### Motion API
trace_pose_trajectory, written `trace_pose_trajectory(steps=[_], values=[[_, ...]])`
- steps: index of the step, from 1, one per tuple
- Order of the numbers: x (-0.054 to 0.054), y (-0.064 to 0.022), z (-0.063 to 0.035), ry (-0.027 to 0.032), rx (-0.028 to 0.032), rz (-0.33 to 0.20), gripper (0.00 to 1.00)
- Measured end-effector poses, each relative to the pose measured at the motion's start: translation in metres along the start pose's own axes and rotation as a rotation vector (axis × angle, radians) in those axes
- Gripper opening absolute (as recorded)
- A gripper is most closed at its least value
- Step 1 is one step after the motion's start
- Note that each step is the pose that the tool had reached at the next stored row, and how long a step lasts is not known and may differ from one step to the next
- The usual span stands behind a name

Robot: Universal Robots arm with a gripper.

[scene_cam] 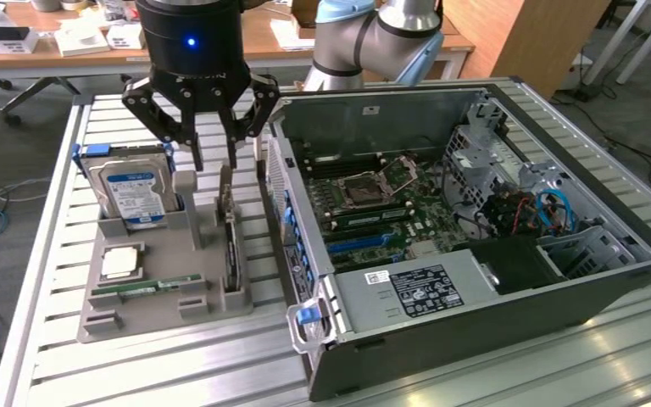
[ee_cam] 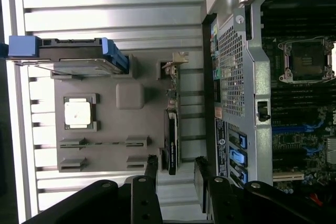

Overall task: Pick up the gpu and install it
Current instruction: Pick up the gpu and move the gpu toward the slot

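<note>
The gpu (scene_cam: 230, 231) stands on edge in a slot of the grey holder (scene_cam: 150, 312), a thin dark card with a silvery bracket at one end. My gripper (scene_cam: 216, 163) hangs directly above it, open, with a finger on each side of the card's top edge and not touching it. In the wrist view the gpu (ee_cam: 171, 129) runs lengthwise straight ahead of my gripper (ee_cam: 176, 169), whose black fingers (ee_cam: 151, 167) straddle its near end with nothing between them. The open computer case (scene_cam: 473, 348) lies beside the holder, motherboard (scene_cam: 385, 212) exposed.
The holder (ee_cam: 110, 129) also carries a blue-labelled hard drive (scene_cam: 131, 191), a CPU (scene_cam: 119, 263) and a green memory stick (scene_cam: 145, 289). The case's perforated rear wall (ee_cam: 236, 77) rises close beside the gpu. A slatted metal table (scene_cam: 167, 365) bears everything.
</note>
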State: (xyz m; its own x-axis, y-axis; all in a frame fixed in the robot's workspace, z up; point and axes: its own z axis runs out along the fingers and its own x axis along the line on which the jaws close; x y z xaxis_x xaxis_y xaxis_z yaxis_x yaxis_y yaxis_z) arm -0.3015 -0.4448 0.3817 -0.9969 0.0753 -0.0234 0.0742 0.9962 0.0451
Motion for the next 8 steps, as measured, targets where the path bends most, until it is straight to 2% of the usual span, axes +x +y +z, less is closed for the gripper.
trace_pose_trajectory(steps=[8], values=[[0.0001, -0.0001, 0.0033, 0.0002, 0.0002, 0.0, 0.41]])
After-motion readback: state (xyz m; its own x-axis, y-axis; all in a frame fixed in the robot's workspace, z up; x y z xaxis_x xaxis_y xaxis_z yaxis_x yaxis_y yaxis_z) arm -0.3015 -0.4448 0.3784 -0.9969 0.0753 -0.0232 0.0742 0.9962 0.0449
